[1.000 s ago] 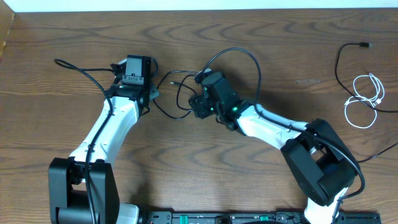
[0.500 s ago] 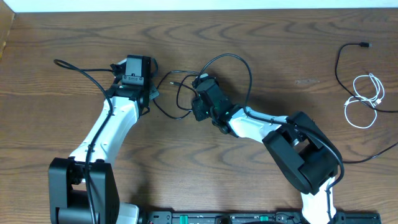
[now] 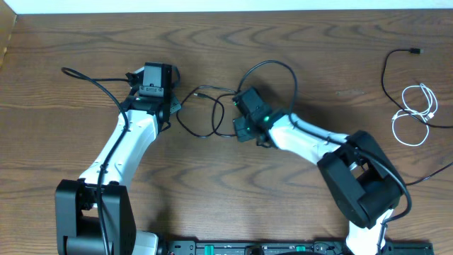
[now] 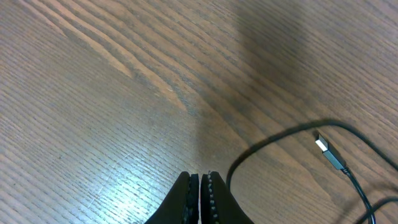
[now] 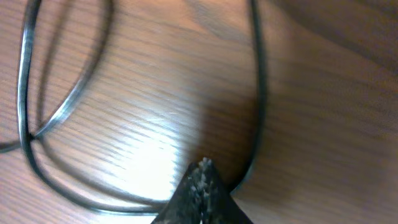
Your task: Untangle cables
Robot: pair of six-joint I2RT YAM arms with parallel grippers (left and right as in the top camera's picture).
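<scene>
**woodgrain_fan:** ok so what's the surface like, and do you get any of the room?

**yam_tinkerer:** It's a dark brown wood-grain surface (image 3: 318,49), and it fills pretty much the whole overhead view. Room-wise you barely get anything. There's a white strip (image 3: 212,5) along the far edge and a pale tan something (image 3: 6,32) at the far left corner that I can't identify. A black rail (image 3: 248,248) sits at the near edge, where both arms are mounted. Both wrist views catch a glossy patch of light on the wood.

**woodgrain_fan:** and the cables?

**yam_tinkerer:** The middle black cable (image 5: 260,87) lies in loops between the two arms, with its plug (image 4: 328,153) flat on the wood. The other black cable (image 3: 385,74) and the coiled white cable (image 3: 408,112) are well apart from that, over by the right edge. The black one crosses over the white coil.

**woodgrain_fan:** jaws?

**yam_tinkerer:** On the left gripper (image 4: 200,180) the jaws are pressed together with nothing between them, and the cable curves past just beside the tips. The right gripper (image 5: 202,171) has its jaws closed too, low over the wood. The cable runs right up to the tips and comes out the other side. Can't tell if it's actually pinched or just passing under.
</scene>
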